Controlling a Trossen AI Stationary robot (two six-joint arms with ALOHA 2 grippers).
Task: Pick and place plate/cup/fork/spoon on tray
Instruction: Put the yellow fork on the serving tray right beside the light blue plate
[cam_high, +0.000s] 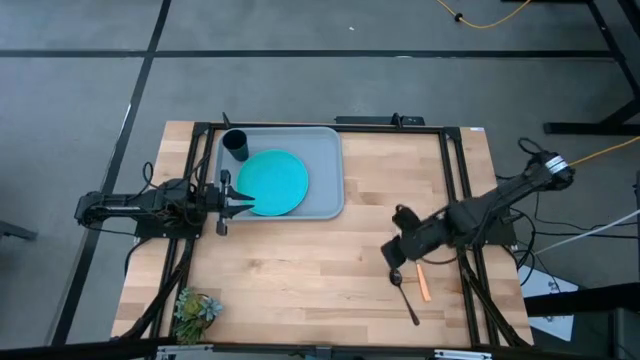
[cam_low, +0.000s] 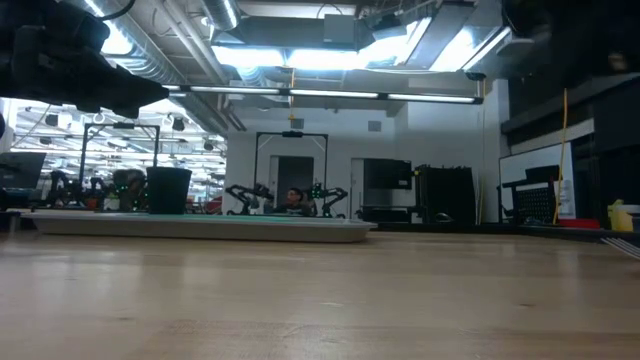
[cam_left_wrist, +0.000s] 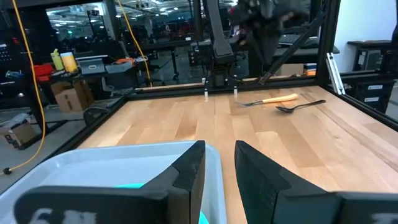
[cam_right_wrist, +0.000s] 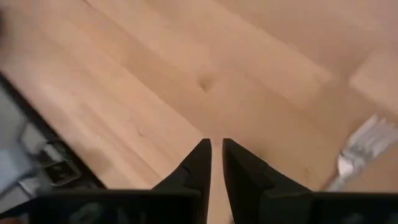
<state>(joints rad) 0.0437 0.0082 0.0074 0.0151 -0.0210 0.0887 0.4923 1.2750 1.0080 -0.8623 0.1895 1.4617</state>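
Note:
The teal plate (cam_high: 272, 182) lies flat in the grey-blue tray (cam_high: 325, 150), and the dark cup (cam_high: 236, 145) stands upright in the tray's far left corner. The cup (cam_low: 168, 190) and the tray (cam_low: 200, 228) also show in the low view. My left gripper (cam_high: 243, 206) hovers at the plate's near left edge, its fingers (cam_left_wrist: 186, 171) a narrow gap apart and holding nothing. My right gripper (cam_high: 396, 258) is nearly shut and empty just above the table. It is next to the dark spoon (cam_high: 405, 292) and the orange-handled fork (cam_high: 423, 282), which lie flat on the wood.
A small green plant (cam_high: 195, 310) sits at the table's near left corner. Bare wood lies between the tray and the cutlery. Dark frame rails (cam_high: 455, 180) run along the table's left and right sides.

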